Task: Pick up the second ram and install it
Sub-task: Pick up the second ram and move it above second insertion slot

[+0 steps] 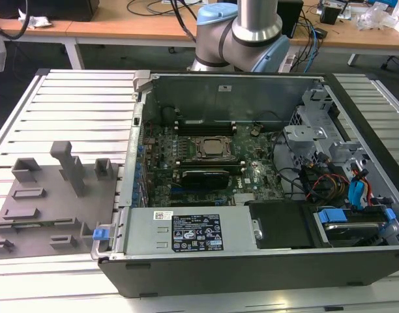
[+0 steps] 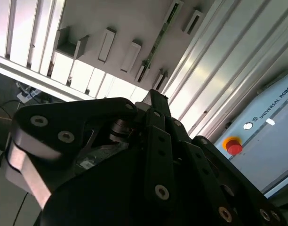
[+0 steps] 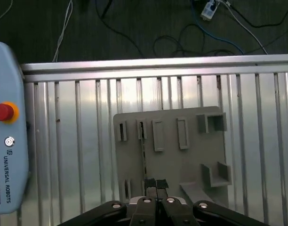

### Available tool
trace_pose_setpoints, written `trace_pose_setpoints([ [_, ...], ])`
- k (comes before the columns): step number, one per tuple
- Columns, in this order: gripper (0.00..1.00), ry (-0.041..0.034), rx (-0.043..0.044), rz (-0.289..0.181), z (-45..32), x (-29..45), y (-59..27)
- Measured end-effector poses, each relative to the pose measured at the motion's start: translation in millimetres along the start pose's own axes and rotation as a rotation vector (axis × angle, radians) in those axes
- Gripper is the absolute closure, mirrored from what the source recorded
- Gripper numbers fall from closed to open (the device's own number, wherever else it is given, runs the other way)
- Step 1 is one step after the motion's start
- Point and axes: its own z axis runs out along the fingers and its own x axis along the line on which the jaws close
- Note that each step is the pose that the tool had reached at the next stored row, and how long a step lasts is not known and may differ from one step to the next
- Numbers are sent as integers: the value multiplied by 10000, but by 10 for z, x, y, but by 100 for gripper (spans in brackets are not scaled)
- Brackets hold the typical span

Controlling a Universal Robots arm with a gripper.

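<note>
Second ram was seen in the first wrist view, stood on edge in a slot of the grey holder plate. The plate was laid flat on the slatted table, near one edge, at the exterior view's left of the open computer case. The pincer was held high above the plate, pressed together with nothing pinched, apart from the ram. A pendant with a red button was noted at the table's side.

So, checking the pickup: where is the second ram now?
The thin green ram strip stands on edge in the grey holder plate, near the claw in the first wrist view; the plate lies at the exterior view's left.
</note>
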Motion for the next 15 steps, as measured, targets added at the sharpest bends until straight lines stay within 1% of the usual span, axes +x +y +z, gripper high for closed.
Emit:
trace_pose_setpoints([
  [6, 89, 53, -24, -1190, 0, 0, 0],
  [12, 89, 82, -38, -1837, 0, 0, 0],
  [15, 89, 104, -48, -2337, 0, 0, 0],
])
